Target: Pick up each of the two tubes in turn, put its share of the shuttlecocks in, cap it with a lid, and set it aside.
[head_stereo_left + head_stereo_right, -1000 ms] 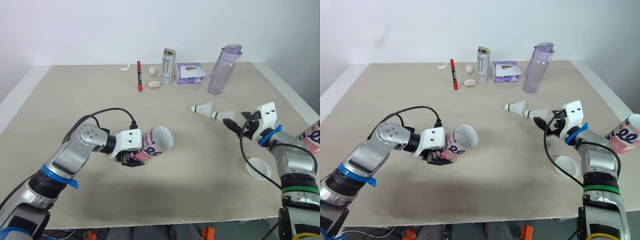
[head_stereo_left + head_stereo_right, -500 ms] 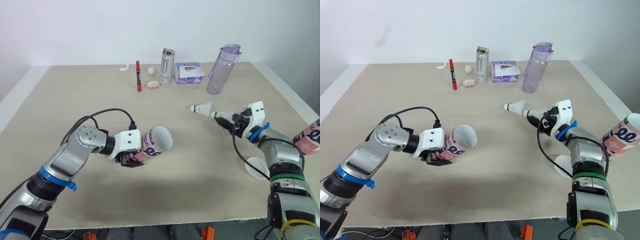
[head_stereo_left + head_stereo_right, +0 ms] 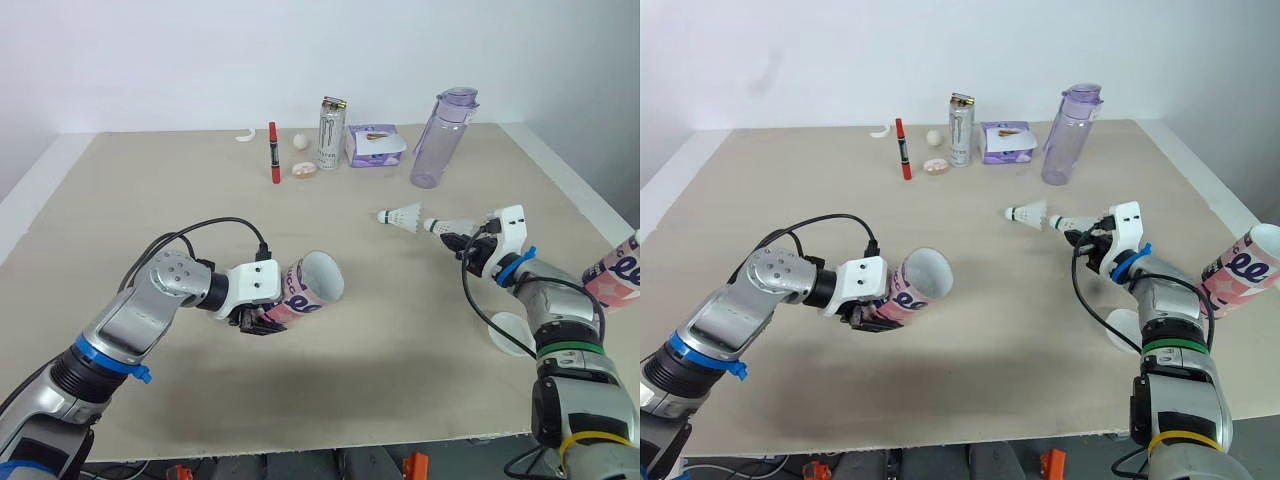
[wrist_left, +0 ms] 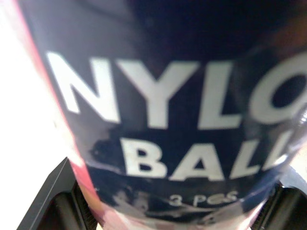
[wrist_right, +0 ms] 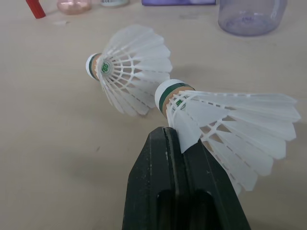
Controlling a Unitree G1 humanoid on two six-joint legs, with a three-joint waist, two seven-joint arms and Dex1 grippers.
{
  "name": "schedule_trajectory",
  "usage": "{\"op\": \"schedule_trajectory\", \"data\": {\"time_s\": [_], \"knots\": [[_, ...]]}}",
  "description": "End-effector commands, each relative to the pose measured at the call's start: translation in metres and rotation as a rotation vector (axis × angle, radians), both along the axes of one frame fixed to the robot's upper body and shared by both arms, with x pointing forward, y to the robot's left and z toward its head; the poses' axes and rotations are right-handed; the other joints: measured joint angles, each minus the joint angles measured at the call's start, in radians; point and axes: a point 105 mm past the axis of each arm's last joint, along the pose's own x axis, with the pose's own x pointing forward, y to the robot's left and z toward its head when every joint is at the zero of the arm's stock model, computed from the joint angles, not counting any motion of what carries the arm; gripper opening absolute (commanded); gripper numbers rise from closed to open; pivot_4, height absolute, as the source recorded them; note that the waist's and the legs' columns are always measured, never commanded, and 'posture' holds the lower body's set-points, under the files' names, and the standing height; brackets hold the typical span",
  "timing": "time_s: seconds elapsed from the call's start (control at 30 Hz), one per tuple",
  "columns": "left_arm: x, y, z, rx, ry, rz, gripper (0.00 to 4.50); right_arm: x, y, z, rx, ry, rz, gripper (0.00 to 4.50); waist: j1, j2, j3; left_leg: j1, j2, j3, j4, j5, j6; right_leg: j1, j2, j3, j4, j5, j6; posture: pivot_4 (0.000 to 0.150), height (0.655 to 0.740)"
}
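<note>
Step in hand: by my judgement, filling the first tube; a shuttlecock is being taken off the table and none is in yet.
Left gripper (image 3: 262, 318): clamped around the pink-and-white tube (image 3: 308, 290), held above the table, tilted, its open mouth turned toward the table's middle.
Right gripper (image 5: 170, 136): fingers pressed together, nipping the skirt edge of one white shuttlecock (image 5: 225, 124), green band at its cork.
Second shuttlecock (image 5: 129, 72): lying just beside the nipped one, on the far side of it.
Other tube (image 3: 1240, 272): at the table's right edge, tilted, outside the right arm.
Lid (image 3: 513, 333): white, flat on the table near the right forearm (I spot one; a second I cannot make out).
Next move calls for: lifting the shuttlecock clear of its neighbour, carrying it across, and lining it up cork-first with the tube's mouth; the grip on the skirt looks thin, so it may twist.
Writing: the left wrist view reads "NYLO…", "BALL" and "3 PCS" in white on dark.
Back row: red marker (image 3: 273, 152), silver drink can (image 3: 331, 133), purple bottle (image 3: 439, 140); their print is too small to read.
</note>
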Motion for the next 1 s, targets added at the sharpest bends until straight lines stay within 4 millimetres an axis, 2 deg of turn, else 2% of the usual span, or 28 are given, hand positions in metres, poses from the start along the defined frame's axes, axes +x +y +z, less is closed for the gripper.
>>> {"op": "schedule_trajectory", "data": {"time_s": [0.03,0.13,0.2,0.27,0.37,0.43,0.57,0.8,0.93,1.0], "knots": [[0.004,0.007,-0.012,0.044,0.027,0.031,3.35,-0.008,0.002,0.043,-0.187,-0.195,0.071,0.07,0.0,0.001,0.0,0.0,0.0,0.0,0.0,0.0,0.0,0.0,0.0,0.0,0.0,0.0,0.0,0.15,0.74],[0.006,0.006,-0.011,0.044,0.026,0.026,3.35,-0.028,0.022,0.081,-0.401,-0.377,0.201,0.07,0.0,0.004,0.0,0.0,-0.001,0.0,0.0,0.0,0.0,0.0,0.0,0.002,0.0,-0.001,0.001,0.15,0.74],[0.007,0.006,-0.01,0.042,0.028,0.024,3.35,-0.05,0.047,0.106,-0.582,-0.521,0.353,0.07,0.0,0.005,0.001,0.001,-0.001,0.001,0.0,0.0,0.0,0.001,0.0,0.003,0.0,0.0,0.001,0.15,0.74],[0.007,0.006,-0.01,0.042,0.03,0.023,3.35,-0.074,0.072,0.117,-0.718,-0.605,0.533,0.07,-0.001,0.009,0.001,0.002,-0.002,0.001,0.0,0.001,0.001,0.001,0.0,0.004,0.0,0.0,0.002,0.15,0.74],[0.01,0.009,-0.012,0.051,0.037,0.025,3.35,-0.116,0.123,0.135,-0.825,-0.724,0.81,0.07,-0.002,0.008,0.002,0.008,-0.001,0.0,-0.001,0.001,0.001,0.007,0.001,0.004,0.0,-0.001,0.001,0.15,0.74],[0.011,0.008,-0.011,0.05,0.038,0.023,3.35,-0.13,0.141,0.135,-0.844,-0.748,0.904,0.07,-0.003,0.006,0.002,0.01,-0.001,0.0,-0.001,0.0,0.001,0.008,0.001,0.004,0.0,-0.001,0.001,0.15,0.74],[0.013,0.004,-0.009,0.047,0.032,0.011,3.35,-0.144,0.157,0.116,-0.935,-0.736,1.044,0.07,-0.002,0.002,0.003,0.011,-0.001,0.0,0.0,0.001,0.0,0.008,0.0,0.004,0.0,-0.001,0.0,0.15,0.74],[0.009,0.0,-0.01,0.039,0.034,0.008,3.35,-0.142,0.167,0.102,-0.974,-0.723,1.128,0.07,0.0,0.002,0.004,0.01,-0.002,0.004,0.0,0.001,0.0,0.008,-0.004,0.004,-0.001,-0.001,0.0,0.15,0.74],[0.007,0.003,-0.013,0.036,0.039,0.026,3.35,-0.146,0.181,0.106,-0.96,-0.745,1.178,0.07,-0.001,0.001,0.004,0.01,-0.002,0.004,-0.001,0.001,0.0,0.007,-0.004,0.003,-0.001,-0.001,0.0,0.15,0.74],[0.006,0.002,-0.013,0.027,0.043,0.028,3.35,-0.149,0.185,0.106,-0.947,-0.742,1.195,0.53,0.002,0.0,0.004,0.01,-0.002,0.005,-0.001,0.001,0.0,0.007,-0.004,0.004,-0.001,-0.001,0.0,0.15,0.74]]}}
